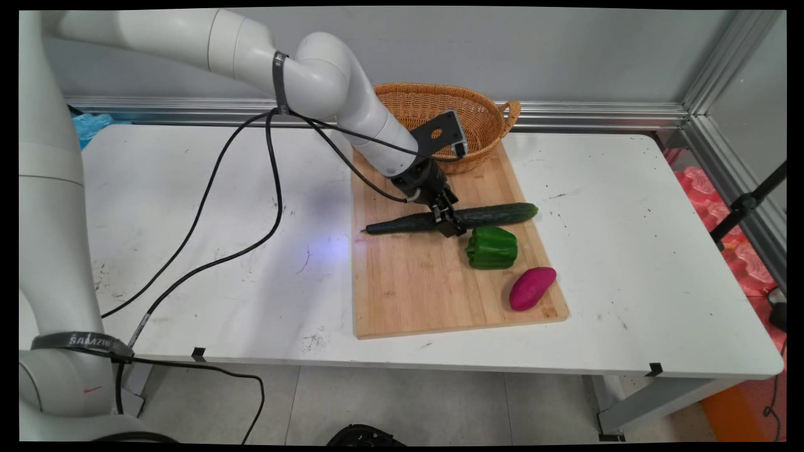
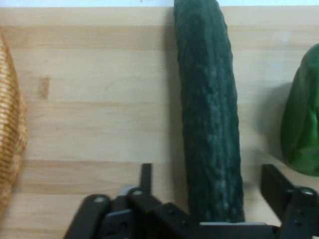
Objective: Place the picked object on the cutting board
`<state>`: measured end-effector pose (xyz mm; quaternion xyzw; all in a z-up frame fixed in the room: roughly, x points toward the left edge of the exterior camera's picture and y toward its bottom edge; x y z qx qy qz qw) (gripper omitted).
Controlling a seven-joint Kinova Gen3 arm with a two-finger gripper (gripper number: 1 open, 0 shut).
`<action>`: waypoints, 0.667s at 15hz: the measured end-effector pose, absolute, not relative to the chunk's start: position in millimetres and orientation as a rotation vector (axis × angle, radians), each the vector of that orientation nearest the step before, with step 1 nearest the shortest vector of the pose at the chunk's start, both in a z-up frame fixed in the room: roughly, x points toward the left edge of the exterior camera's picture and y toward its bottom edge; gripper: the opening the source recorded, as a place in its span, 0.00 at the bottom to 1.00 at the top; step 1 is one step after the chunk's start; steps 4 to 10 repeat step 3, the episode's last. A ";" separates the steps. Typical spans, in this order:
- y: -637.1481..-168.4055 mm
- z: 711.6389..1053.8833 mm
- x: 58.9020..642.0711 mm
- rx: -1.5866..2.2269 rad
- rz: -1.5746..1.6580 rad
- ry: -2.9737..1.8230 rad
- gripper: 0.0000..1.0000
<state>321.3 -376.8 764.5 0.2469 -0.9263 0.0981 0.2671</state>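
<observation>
The purple sweet potato (image 1: 532, 287) lies nearest, on the cutting board (image 1: 408, 295) on the bench (image 1: 628, 251). The tool (image 1: 447, 220) hides the middle of the cucumber (image 1: 490, 215), straddling it with fingers spread, one each side. The green pepper (image 1: 492, 247) sits just beside; the wicker basket (image 1: 440, 103) is partly hidden behind the arm.

Dark green cucumber (image 1: 483, 215), bright green pepper (image 1: 492, 248), magenta sweet potato (image 1: 532, 288), tan basket (image 1: 440, 107).

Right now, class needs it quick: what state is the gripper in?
Gripper: open, fingers either side of the cucumber on the cutting board, not clamped.
</observation>
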 end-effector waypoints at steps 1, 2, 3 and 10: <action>-376.6 764.5 321.2 0.666 0.262 -2.499 1.00; -376.4 764.5 321.1 0.666 0.258 -2.498 1.00; -376.1 765.2 321.1 0.665 0.253 -2.496 1.00; -376.1 765.2 321.1 0.665 0.253 -2.496 1.00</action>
